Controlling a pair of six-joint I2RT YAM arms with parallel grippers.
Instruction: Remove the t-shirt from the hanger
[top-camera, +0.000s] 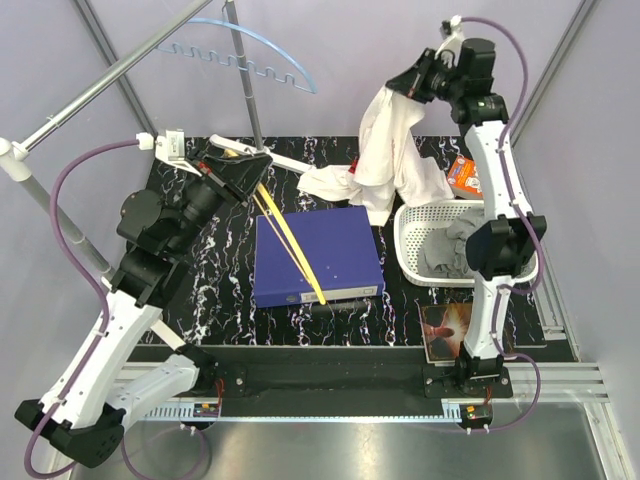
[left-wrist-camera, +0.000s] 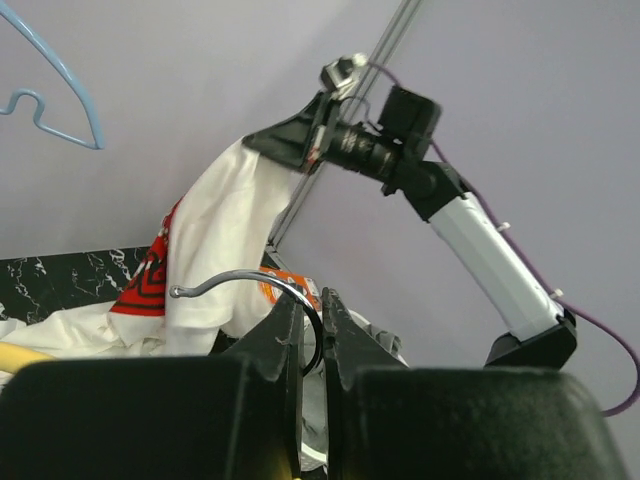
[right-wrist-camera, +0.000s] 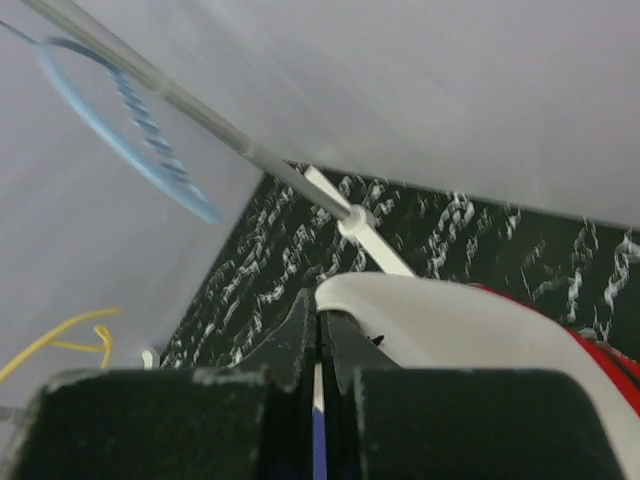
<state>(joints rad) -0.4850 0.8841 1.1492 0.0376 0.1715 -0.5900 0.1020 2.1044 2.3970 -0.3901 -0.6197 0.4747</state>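
The white t-shirt (top-camera: 385, 150) with a red print hangs from my right gripper (top-camera: 405, 85), which is shut on its cloth high at the back right. The shirt's lower end lies bunched on the black table. In the right wrist view the jaws (right-wrist-camera: 320, 310) pinch the white cloth (right-wrist-camera: 450, 315). My left gripper (top-camera: 240, 168) is shut on the metal hook (left-wrist-camera: 250, 278) of the yellow hanger (top-camera: 292, 250). The hanger's thin arms slant over the blue binder, bare of cloth and apart from the shirt. The shirt also shows in the left wrist view (left-wrist-camera: 220, 220).
A blue binder (top-camera: 340, 265) lies mid-table. A white basket (top-camera: 415, 240) with grey clothes stands at the right, an orange packet (top-camera: 463, 175) behind it. A metal rack pole (top-camera: 245, 80) carries a blue hanger (top-camera: 262, 48) at the back. A picture card (top-camera: 447, 328) lies near the right base.
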